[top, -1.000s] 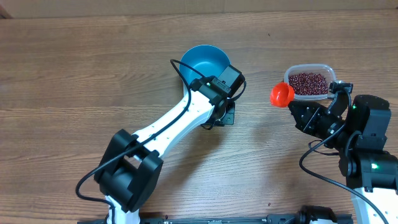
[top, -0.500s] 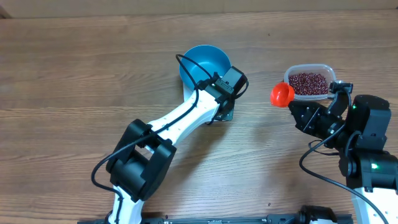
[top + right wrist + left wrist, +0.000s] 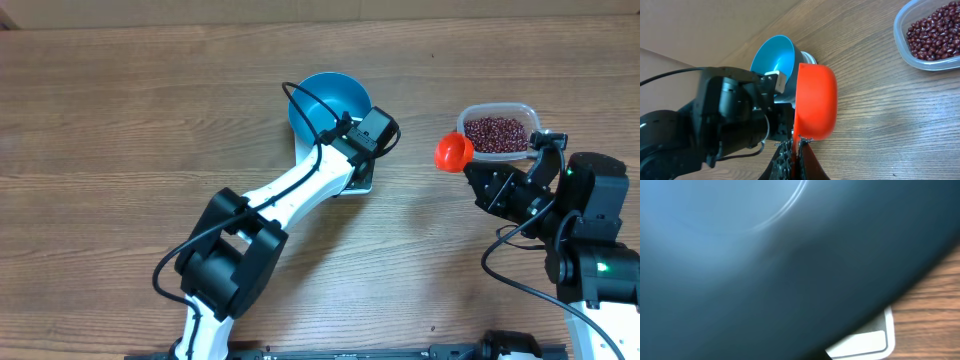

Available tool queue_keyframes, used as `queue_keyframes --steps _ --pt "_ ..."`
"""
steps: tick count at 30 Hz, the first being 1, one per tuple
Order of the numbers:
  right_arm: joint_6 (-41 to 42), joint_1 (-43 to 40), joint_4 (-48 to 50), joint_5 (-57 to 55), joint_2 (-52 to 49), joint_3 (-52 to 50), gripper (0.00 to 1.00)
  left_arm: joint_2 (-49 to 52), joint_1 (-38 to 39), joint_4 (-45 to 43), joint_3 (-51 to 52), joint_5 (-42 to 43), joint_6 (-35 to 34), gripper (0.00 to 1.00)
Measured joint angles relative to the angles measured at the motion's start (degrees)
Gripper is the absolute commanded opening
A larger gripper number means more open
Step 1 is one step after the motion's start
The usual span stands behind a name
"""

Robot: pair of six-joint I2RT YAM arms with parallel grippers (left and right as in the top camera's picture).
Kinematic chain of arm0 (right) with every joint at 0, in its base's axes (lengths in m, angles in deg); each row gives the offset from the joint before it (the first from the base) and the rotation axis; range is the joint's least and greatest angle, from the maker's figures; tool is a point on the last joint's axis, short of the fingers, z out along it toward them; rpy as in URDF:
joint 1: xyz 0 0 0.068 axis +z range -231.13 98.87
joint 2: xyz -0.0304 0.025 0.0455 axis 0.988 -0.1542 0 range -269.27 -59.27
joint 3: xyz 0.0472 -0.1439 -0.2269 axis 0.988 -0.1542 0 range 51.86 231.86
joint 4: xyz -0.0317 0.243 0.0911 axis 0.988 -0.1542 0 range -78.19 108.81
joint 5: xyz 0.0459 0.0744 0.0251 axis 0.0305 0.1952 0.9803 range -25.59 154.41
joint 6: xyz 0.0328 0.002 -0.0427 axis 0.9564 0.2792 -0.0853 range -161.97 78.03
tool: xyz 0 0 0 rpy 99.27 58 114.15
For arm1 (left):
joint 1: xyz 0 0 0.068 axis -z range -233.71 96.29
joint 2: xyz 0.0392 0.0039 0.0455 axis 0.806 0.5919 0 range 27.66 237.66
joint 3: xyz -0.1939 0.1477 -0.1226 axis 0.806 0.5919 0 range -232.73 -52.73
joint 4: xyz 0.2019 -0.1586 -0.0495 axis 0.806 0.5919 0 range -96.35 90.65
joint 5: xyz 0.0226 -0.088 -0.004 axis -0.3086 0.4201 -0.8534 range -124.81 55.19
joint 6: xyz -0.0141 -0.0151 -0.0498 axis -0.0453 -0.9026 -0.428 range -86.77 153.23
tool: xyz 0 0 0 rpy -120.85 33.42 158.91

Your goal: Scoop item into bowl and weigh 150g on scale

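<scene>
Left arm (image 3: pixel 300 185) neared bowl (image 3: pixel 325 95); wrist view seemingly shows scale (image 3: pixel 865 342).

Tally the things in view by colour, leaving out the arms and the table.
Blue: 1, bowl
White: 1, scale
Orange-red: 1, scoop
Clear: 1, tub
Dark red: 1, heap of beans
Total: 5
</scene>
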Motion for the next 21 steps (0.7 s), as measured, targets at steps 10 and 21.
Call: queue_keyframes --steps 10,21 --pt "0.0 0.0 0.0 0.0 0.0 0.0 0.04 1.4 0.0 -0.3 0.0 -0.9 0.0 0.04" --pt "0.0 0.0 0.0 0.0 0.0 0.0 0.04 1.4 0.0 0.0 0.0 -0.9 0.0 0.04"
